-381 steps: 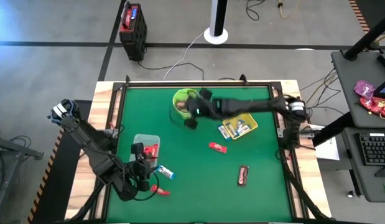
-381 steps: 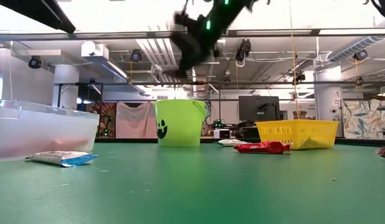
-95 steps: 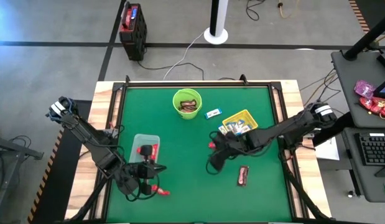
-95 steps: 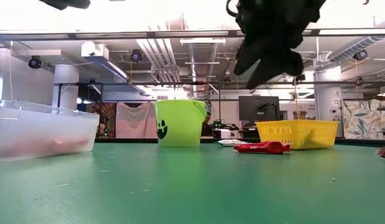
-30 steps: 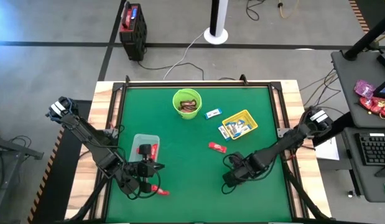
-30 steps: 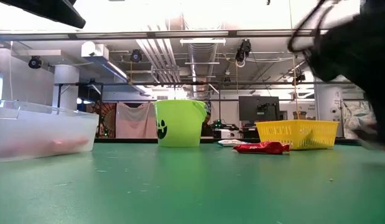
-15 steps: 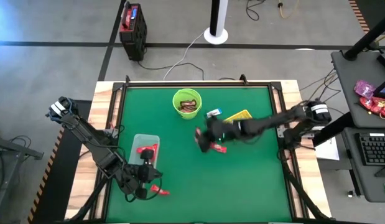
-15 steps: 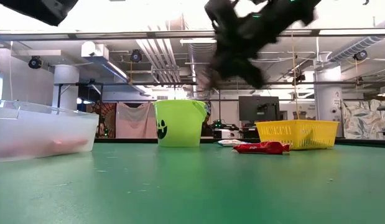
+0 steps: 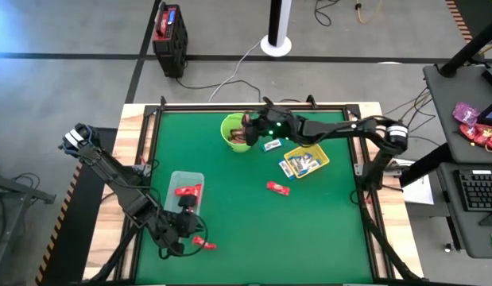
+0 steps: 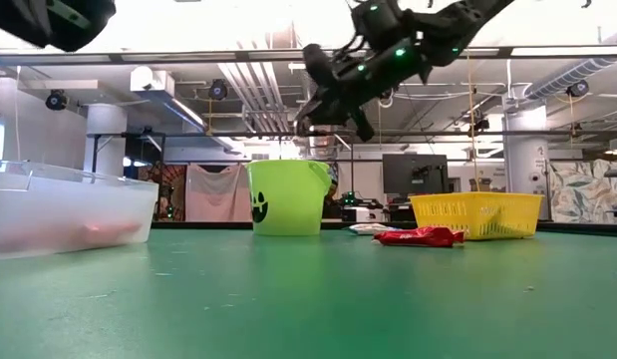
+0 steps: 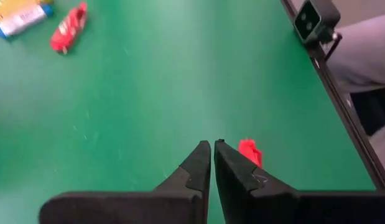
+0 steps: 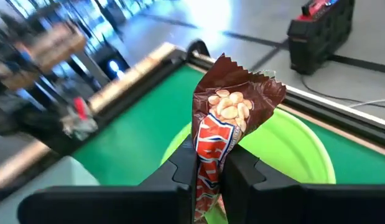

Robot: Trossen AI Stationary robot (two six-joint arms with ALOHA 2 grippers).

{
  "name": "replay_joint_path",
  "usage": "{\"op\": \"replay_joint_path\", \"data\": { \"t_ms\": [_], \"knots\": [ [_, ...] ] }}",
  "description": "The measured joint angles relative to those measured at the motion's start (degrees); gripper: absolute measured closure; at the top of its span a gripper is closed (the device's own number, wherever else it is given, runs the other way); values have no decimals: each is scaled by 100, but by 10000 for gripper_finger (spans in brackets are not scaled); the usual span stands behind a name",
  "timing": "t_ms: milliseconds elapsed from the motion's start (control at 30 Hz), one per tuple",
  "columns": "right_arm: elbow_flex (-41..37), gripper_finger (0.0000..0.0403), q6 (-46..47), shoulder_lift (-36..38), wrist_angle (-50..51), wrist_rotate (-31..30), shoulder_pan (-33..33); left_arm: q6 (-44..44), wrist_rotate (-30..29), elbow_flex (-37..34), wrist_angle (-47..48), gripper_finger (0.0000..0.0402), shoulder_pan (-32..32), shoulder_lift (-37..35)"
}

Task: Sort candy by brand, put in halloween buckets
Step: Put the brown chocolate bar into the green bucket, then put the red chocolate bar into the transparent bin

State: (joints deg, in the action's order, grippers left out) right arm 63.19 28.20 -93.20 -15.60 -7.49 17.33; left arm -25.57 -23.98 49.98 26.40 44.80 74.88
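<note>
A dark brown candy bar (image 12: 232, 115) is in my right gripper (image 12: 212, 167), which is shut on it above the round lime-green bucket (image 9: 238, 137) at the table's far middle; the gripper shows above the bucket (image 10: 288, 196) in the low view too (image 10: 323, 108). More brown bars lie inside the bucket. My left gripper (image 11: 212, 148) is shut near the front left, well above the table, with a red candy (image 11: 248, 151) lying below its fingertips. The clear tub (image 9: 186, 179) holds red candy. The yellow tray (image 9: 317, 149) holds blue-and-white bars. My right gripper pinches the brown bar between its two fingers (image 12: 183, 168) near one end (image 12: 211, 149). The rest of the bar, with its crimped end, sticks out beyond the fingertips. The bar is lifted clear, over the green bucket's opening.
A red candy (image 9: 278, 188) lies mid-table and a blue-and-white bar (image 9: 271, 145) lies between bucket and tray. Another red candy (image 9: 199, 241) lies by my left gripper near the front edge. Open green surface spans the front right.
My right gripper has carried the brown bar up from the front right of the table, toward the far edge and leftward, and now hangs over the green bucket. The bar stays pinched in it.
</note>
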Motion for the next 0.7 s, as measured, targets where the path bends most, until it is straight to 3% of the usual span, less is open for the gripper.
{"op": "replay_joint_path", "data": {
  "t_ms": [233,533,700],
  "knots": [
    [874,340,-431,-542,1244,-113,84,-382,260,-19,244,337,0,1],
    [1584,260,-529,-800,2318,-352,84,-419,556,-28,115,241,15,346],
    [1860,218,-566,-753,2693,-335,76,-417,665,-19,-90,209,56,782]
  ]
}}
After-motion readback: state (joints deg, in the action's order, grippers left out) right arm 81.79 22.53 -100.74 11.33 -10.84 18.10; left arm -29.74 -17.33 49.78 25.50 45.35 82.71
